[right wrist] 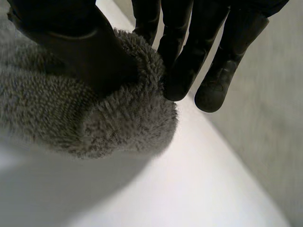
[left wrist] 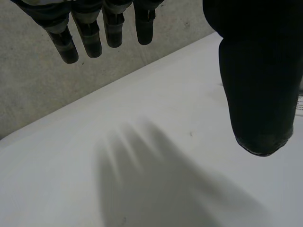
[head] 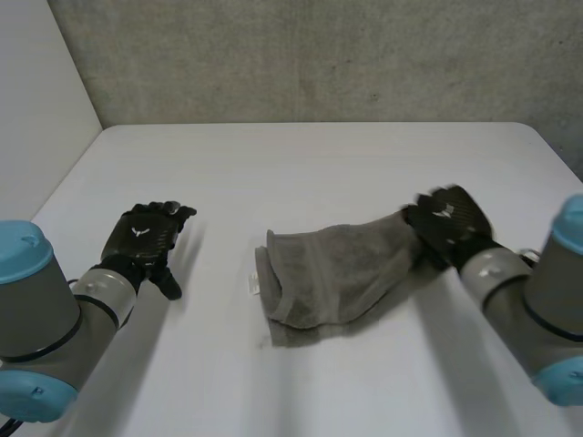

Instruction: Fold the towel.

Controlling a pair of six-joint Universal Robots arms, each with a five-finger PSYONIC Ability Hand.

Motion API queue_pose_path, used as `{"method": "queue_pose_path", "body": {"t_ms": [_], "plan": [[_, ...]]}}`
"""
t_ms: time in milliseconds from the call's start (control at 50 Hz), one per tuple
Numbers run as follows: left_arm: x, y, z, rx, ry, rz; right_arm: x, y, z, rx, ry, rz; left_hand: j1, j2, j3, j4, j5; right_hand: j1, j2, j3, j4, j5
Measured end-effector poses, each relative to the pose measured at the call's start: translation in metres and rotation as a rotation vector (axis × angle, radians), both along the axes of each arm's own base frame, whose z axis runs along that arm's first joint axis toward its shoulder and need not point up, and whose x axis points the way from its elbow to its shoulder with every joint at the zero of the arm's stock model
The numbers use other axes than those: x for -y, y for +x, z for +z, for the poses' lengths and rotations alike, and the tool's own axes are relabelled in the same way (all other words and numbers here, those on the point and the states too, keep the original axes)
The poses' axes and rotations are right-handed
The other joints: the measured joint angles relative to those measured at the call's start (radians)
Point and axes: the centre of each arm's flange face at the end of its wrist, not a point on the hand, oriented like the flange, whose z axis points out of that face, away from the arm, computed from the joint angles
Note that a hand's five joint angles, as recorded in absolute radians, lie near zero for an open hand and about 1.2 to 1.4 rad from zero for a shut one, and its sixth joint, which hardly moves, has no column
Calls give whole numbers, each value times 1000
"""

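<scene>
Grey towel [head: 332,273], right hand [head: 451,218] pinching corner

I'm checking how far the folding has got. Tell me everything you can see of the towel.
The towel is grey, fluffy terry with a stitched hem and a small white tag at the end away from the right hand. It lies crumpled and partly doubled over on the white table, between the two arms. The right hand pinches its other end between thumb and fingers; that end looks raised a little. The left hand is open and apart from it.
</scene>
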Motion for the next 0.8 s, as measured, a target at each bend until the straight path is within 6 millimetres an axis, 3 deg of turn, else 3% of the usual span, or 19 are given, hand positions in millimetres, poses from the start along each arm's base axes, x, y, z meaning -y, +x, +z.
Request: {"method": "queue_pose_path", "body": {"t_ms": [100,200,320,380,480,520,660,800], "plan": [[0,0,1,-2,-4,0,-28,55,7,-48,-96,199,0,0,0,0,0,7,6,2,0,0],[0,0,10,-13,-27,4,-72,107,-12,-146,-159,437,0,0,0,0,0,11,16,5,0,0],[0,-1,29,-48,-76,8,-110,130,-49,-241,-167,645,0,0,0,0,0,16,16,5,0,0],[-1,-4,42,-90,-103,4,-116,131,-54,-248,-161,678,0,0,0,0,0,-16,13,-33,-36,-27],[-5,-16,70,-197,-139,-21,-116,123,-32,-172,-131,637,0,0,0,0,0,-835,-808,-834,-833,-850],[-7,-23,81,-242,-143,-35,-112,117,-18,-100,-91,595,0,0,0,0,0,-1034,-1002,-1052,-1058,-1072],[-12,-54,106,-349,-99,-107,-80,84,26,220,88,400,0,0,0,0,0,-1085,-1032,-1093,-1083,-1099],[-15,-94,101,-390,7,-161,-39,45,47,498,257,191,0,-1,-2,0,0,-1085,-1032,-1093,-1083,-1099]]}}
